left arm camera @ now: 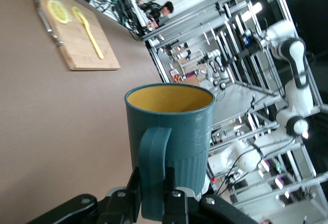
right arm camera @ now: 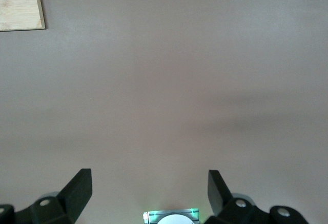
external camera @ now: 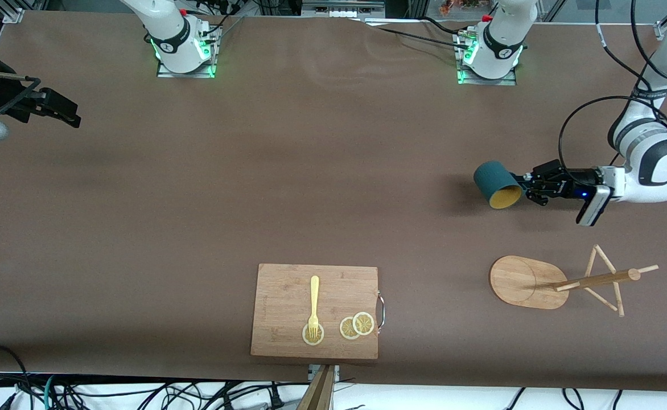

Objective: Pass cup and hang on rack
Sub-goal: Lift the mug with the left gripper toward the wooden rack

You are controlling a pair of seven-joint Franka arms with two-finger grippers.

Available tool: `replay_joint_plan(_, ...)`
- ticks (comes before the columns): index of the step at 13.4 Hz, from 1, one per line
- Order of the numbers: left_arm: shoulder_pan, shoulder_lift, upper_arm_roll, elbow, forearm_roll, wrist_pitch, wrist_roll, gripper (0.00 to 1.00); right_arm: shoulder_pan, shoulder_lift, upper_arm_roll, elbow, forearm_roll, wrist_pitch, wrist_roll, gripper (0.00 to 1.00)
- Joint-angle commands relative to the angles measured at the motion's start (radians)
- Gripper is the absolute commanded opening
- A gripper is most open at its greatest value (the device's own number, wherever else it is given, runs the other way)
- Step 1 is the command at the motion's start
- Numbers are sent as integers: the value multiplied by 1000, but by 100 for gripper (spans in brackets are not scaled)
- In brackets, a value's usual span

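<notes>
Sideways, the cup (external camera: 497, 185) hangs by its handle in the left claw (external camera: 526, 188).

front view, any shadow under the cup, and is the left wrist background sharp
Front view: a soft dark shadow lies on the table beside the cup, held aloft by the left gripper. Left wrist view: cup sharp, the frames and far arm plainly visible too.

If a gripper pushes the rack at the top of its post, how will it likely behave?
The rack probably tips rather than slides: its post is tall and the push would be high above the flat oval base. It looks like light bamboo, so little force may move it. The thin pegs seem unlikely to bend or snap if struck.
</notes>
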Motion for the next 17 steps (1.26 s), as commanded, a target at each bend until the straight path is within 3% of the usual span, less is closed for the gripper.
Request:
replay_joint_plan(1, 54, -5, -12, 42, 17, -59, -176, 0, -4, 3, 4, 16, -2, -10, 5, 100)
replay_joint_plan(6, 154, 15, -10, 129, 15, -168, -457, 0, -6, 5, 3, 15, -10, -10, -1, 100)
replay_joint_plan(10, 162, 102, -12, 281, -28, -171, -738, 0, -6, 5, 1, 15, -10, -10, -1, 100)
replay_joint_plan(13, 153, 120, -10, 309, -106, -171, -867, 0, 0, 2, 9, 18, 3, -8, 3, 100)
replay_joint_plan(17, 151, 191, -12, 408, -121, -171, -910, 0, 6, 2, 12, 18, 0, -8, -9, 100)
